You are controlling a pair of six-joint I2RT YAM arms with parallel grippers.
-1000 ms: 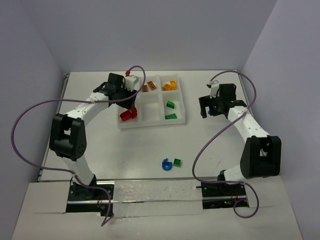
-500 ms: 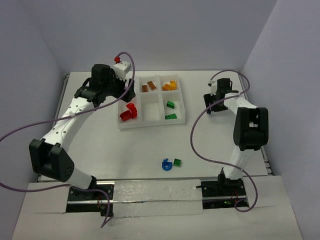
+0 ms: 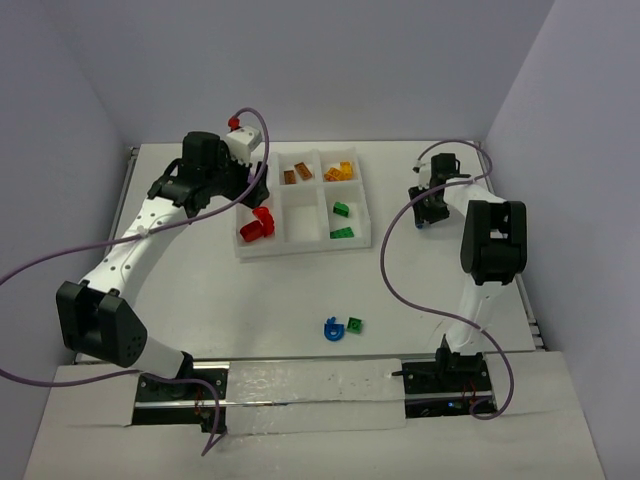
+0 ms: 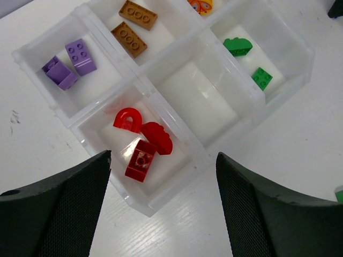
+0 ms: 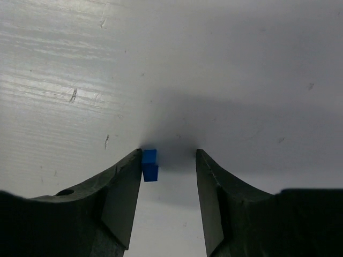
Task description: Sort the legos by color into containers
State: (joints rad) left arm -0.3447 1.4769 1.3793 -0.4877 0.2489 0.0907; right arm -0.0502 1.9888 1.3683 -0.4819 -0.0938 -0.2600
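Note:
The containers are six compartments of one white tray [image 3: 300, 250]. In the left wrist view they hold purple bricks [image 4: 69, 64], brown bricks [image 4: 134, 27], green bricks [image 4: 238, 46] and red pieces [image 4: 142, 144]; the near middle compartment [image 4: 198, 93] is bare. My left gripper [image 3: 240, 190] [image 4: 163, 158] hangs open over the red compartment, holding nothing. At the far right my right gripper [image 3: 428, 205] [image 5: 169, 155] points down at the table, jaws part open around a small blue brick [image 5: 150, 165]. That brick touches the left finger, with a gap to the right finger.
A blue curved piece [image 3: 331, 328] and a green brick [image 3: 355, 325] lie loose on the table in front of the tray. Orange bricks [image 3: 340, 172] sit in the far right compartment. Purple cables loop beside both arms.
My left arm has lifted back from the tray and its jaws have widened. My right arm has come down over the far right spot, and its jaws have narrowed around the blue brick.

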